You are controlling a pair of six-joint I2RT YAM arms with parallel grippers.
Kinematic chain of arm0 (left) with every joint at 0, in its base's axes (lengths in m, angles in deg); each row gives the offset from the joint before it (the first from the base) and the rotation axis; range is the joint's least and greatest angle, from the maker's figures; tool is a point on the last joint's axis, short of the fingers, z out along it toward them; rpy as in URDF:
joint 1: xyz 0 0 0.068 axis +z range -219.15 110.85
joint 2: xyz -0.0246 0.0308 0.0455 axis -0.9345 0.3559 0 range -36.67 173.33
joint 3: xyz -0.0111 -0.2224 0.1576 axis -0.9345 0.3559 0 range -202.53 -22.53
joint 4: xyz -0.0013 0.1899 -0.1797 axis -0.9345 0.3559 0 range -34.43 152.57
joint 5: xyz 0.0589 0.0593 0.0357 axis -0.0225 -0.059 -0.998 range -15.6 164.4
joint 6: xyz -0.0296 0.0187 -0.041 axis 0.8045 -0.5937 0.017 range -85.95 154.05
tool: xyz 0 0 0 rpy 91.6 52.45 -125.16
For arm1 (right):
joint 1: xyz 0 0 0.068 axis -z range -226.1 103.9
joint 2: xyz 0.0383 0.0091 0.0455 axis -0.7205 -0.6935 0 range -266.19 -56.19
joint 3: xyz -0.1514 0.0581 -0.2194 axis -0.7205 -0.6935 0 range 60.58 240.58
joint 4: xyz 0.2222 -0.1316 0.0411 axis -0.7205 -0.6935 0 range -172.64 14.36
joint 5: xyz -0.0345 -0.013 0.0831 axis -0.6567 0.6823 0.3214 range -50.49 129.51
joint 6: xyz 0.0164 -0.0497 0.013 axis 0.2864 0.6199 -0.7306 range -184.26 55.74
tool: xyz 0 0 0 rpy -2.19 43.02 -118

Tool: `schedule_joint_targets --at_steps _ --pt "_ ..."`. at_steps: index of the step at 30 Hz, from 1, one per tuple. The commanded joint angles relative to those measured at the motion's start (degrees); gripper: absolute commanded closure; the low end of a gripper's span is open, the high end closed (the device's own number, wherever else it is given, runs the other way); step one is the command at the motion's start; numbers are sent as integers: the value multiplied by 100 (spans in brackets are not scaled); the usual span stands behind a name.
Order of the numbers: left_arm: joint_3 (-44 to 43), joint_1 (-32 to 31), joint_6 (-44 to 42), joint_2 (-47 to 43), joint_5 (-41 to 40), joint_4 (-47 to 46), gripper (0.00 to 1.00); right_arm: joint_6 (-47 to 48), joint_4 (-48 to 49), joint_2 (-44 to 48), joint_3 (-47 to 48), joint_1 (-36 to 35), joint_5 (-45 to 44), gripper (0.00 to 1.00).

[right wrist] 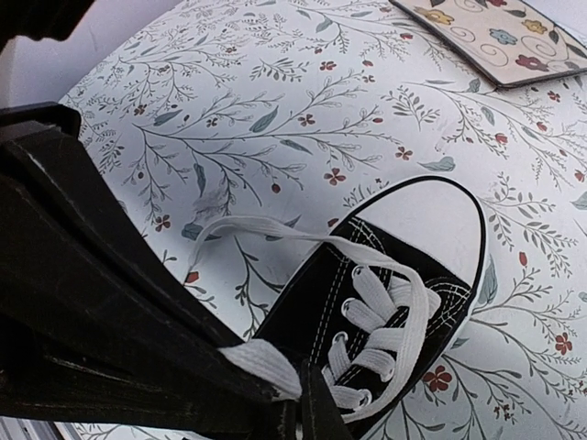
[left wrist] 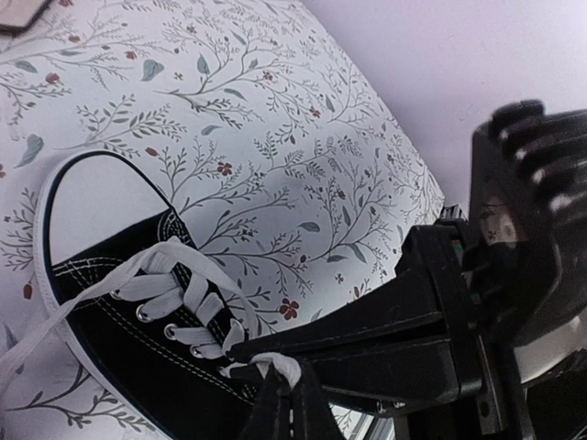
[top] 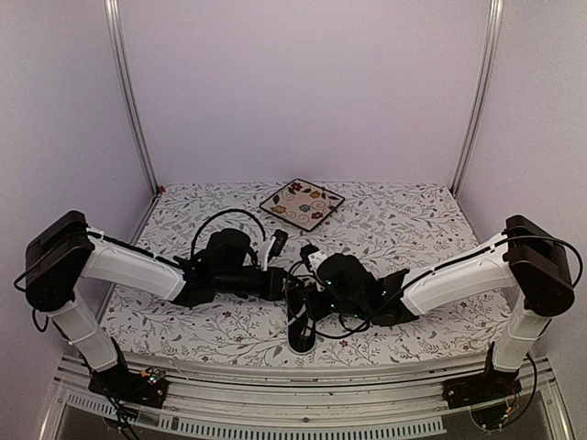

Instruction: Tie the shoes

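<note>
Sneaker [top: 301, 332] sits upright on its sole on the bench [top: 413, 220], near the front edge and about centre, right under where the two arms meet. Black canvas, white toe cap, white lace [left wrist: 271, 367] crossed through the eyelets. Left gripper [left wrist: 280, 392]: fingers clenched on the lace just above the upper eyelets, strand lifted off the shoe. Right gripper [right wrist: 299, 408]: fingers likewise pinched on a lace strand beside the upper eyelets. Both grippers are low over the ankle end of the shoe, very near each other. One slack strand loops out sideways over the bench. Floral plate [top: 302, 203] lies well apart, toward the back.
</note>
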Motion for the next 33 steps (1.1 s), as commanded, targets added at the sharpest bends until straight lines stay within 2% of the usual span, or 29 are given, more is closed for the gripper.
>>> schedule_joint_targets --at_steps 1,3,4,7,9,10,14,18,20,26,33 --pt "-98 -11 -46 89 248 64 100 -227 115 27 39 46 -298 97" --pt "-126 -4 -125 74 252 138 100 -285 115 29 24 46 -307 98" --pt "-158 15 -181 36 223 238 92 -316 115 37 8 43 -305 98" --pt "-237 133 -445 -171 -97 744 56 -441 105 65 -55 42 -330 98" --pt "-205 276 -684 -392 -335 1075 41 -541 97 91 -109 42 -342 98" --pt "-184 362 -812 -511 -423 1207 38 -569 97 96 -126 41 -344 98" --pt "-100 837 -1532 -712 -517 1710 37 -662 97 127 -188 42 -326 98" --pt "-456 1028 -2214 -352 -708 2404 47 -690 97 122 -176 46 -327 98" --pt "-677 1035 -2415 -93 -753 2672 49 -692 97 119 -161 41 -327 98" --pt "-1220 1036 -2972 526 -365 2874 52 -726 97 92 -130 45 -314 98" --pt "-1609 1035 -3188 1114 146 2822 54 -745 88 95 -112 43 -304 98"
